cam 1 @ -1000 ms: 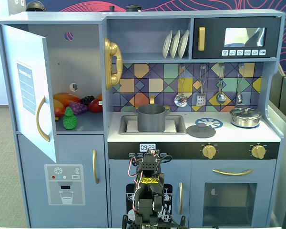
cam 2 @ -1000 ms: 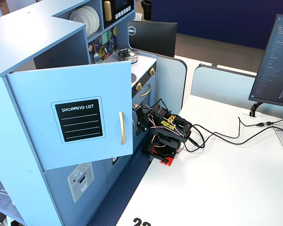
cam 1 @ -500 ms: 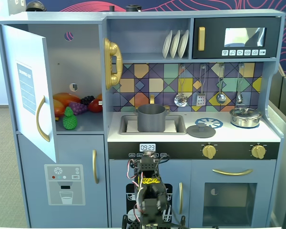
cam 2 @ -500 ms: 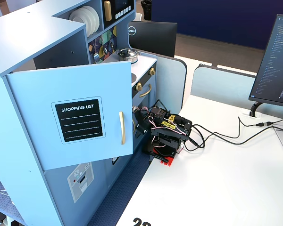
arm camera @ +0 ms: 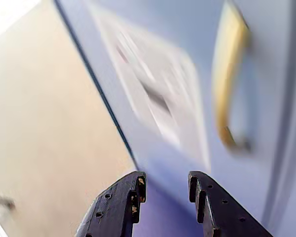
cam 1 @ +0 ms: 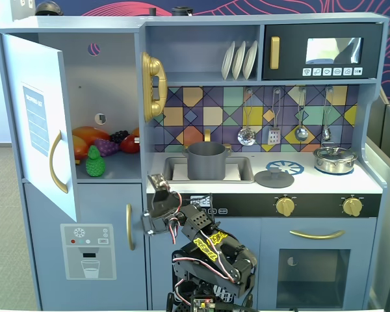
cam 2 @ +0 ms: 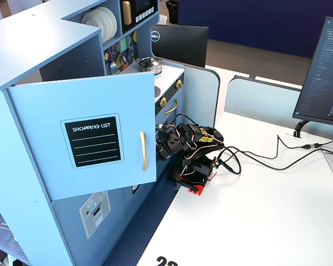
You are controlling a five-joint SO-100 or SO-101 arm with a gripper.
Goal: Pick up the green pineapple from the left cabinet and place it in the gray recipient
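Right now I see the tall blue-gray left cabinet (cam 1: 110, 71) of the toy kitchen standing with its pale door (cam 1: 39, 123) swung wide open, the curved gold handle (cam 1: 54, 162) and blue label facing me in a fixed view; in a fixed view from the side the same door (cam 2: 83, 138) shows a black "SHOPPING LIST" panel. My black arm sits folded low on the white table (cam 2: 255, 210), close against the kitchen's front, below the front edge of the worktop. The tall matte dark-gray cylindrical pot, the gray recipient (cam 1: 206, 160), stands in the sink at the worktop's left end, with a flat gray lid (cam 1: 273, 178) just to its right and a shiny silver lidded pot (cam 1: 335, 159) near the right end. The small bright green bumpy pineapple (cam 1: 95, 162) rests on the cabinet shelf near its front edge, in front of orange, purple and red toy fruit. In the wrist view the gripper (arm camera: 165, 185) has its jaws parted with nothing between them, pointing at the lower door, which is blurred.
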